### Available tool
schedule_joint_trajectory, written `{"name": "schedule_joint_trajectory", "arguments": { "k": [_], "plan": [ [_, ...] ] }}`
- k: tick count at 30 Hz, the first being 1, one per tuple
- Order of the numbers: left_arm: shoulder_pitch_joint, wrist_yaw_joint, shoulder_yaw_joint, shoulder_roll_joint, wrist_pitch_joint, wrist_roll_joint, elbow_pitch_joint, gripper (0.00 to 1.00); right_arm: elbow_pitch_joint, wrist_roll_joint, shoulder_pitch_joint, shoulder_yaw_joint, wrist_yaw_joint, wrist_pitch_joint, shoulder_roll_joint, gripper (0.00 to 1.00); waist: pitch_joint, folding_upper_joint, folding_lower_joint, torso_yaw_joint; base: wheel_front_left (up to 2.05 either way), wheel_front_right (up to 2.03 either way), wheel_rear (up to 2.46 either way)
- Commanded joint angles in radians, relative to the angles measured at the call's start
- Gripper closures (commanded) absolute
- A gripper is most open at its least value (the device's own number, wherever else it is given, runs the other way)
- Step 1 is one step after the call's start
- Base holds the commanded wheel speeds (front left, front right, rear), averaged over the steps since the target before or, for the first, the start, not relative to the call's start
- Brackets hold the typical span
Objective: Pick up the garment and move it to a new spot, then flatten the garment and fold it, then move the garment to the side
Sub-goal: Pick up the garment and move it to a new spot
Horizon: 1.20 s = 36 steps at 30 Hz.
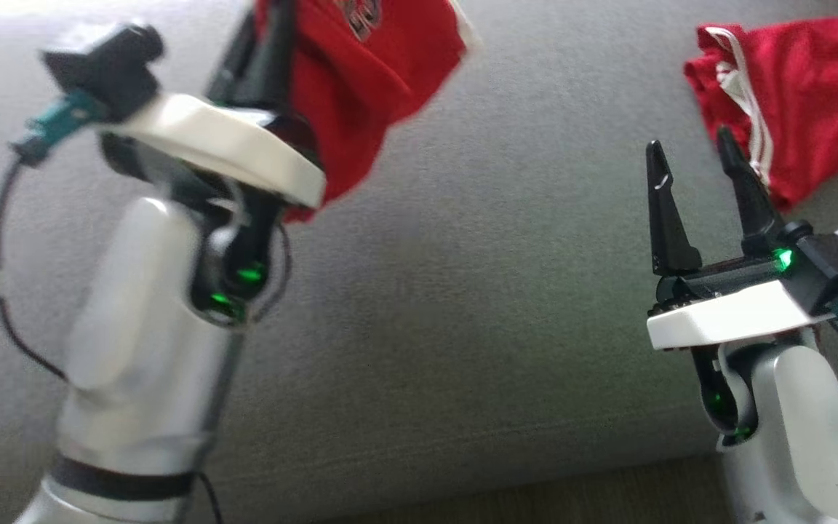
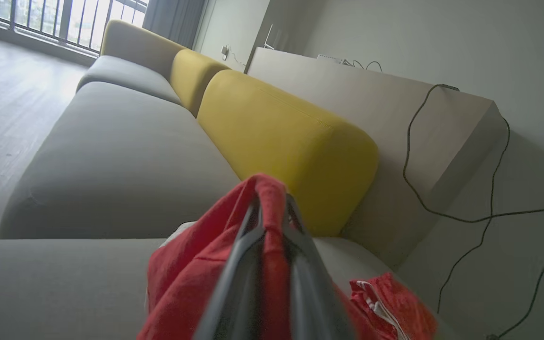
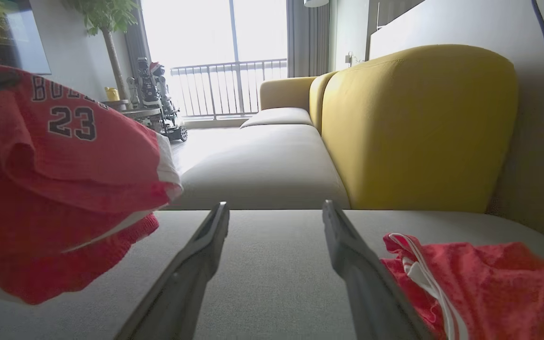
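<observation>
The left arm is raised over the grey sofa seat. The left jaws are pressed together on a bunch of red cloth. That cloth is the jersey, red with white trim and a dark number 23 under some lettering. It hangs in loose folds from the two dark fingers, with a ridge of fabric pinched between them near their tips. Most of it is off the cushion, toward the left end of the seat. From where I stand I can't tell whether its lowest fold brushes the seat.

The right arm sits low on the other side, well apart from the jersey. The right jaws are spread wide with nothing between them, and their fingers point along the seat toward the far end of the sofa. Just beside the outer finger, a pair of red shorts with white stripes lies crumpled on the seat near the right end. One edge of the shorts is close against that finger.

Behind the seat runs a fat yellow back cushion. A black cable trails down the pale wall beyond it. Farther along the sofa there is a balcony railing in bright daylight, and a potted tree in the corner.
</observation>
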Motion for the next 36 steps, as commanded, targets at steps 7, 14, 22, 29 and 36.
{"name": "schedule_joint_trajectory", "arguments": {
  "k": [7, 14, 22, 29, 36],
  "plan": [
    [-0.021, 0.016, -0.051, -0.034, -0.029, -0.017, 0.083, 1.00, -0.008, 0.025, -0.041, 0.040, 0.000, -0.031, 0.011, 0.00, 0.038, -0.0001, 0.0000, -0.068, 0.00, 0.00, 0.00],
    [-0.047, 0.031, -0.157, -0.050, -0.081, 0.020, 0.305, 0.00, 0.018, 0.038, -0.051, 0.054, 0.000, -0.048, 0.011, 0.00, 0.037, -0.0001, 0.0000, -0.085, 0.00, 0.00, 0.00],
    [-0.074, 0.014, -0.227, -0.053, -0.172, 0.026, 0.428, 0.00, 0.037, 0.032, -0.037, 0.043, 0.000, -0.057, 0.011, 0.00, 0.003, -0.0001, 0.0000, -0.050, 0.00, 0.00, 0.00],
    [-0.070, 0.030, -0.209, -0.027, -0.240, 0.047, 0.423, 0.00, 0.046, 0.016, -0.014, 0.029, 0.000, -0.047, 0.011, 0.00, -0.060, -0.0001, 0.0000, 0.019, 0.00, 0.00, 0.00],
    [-0.003, 0.054, -0.184, 0.057, -0.255, 0.069, 0.343, 0.00, 0.041, 0.012, 0.017, -0.001, 0.000, -0.032, 0.011, 0.00, -0.118, -0.0001, 0.0000, 0.081, 0.00, 0.00, 0.00]
  ]
}}
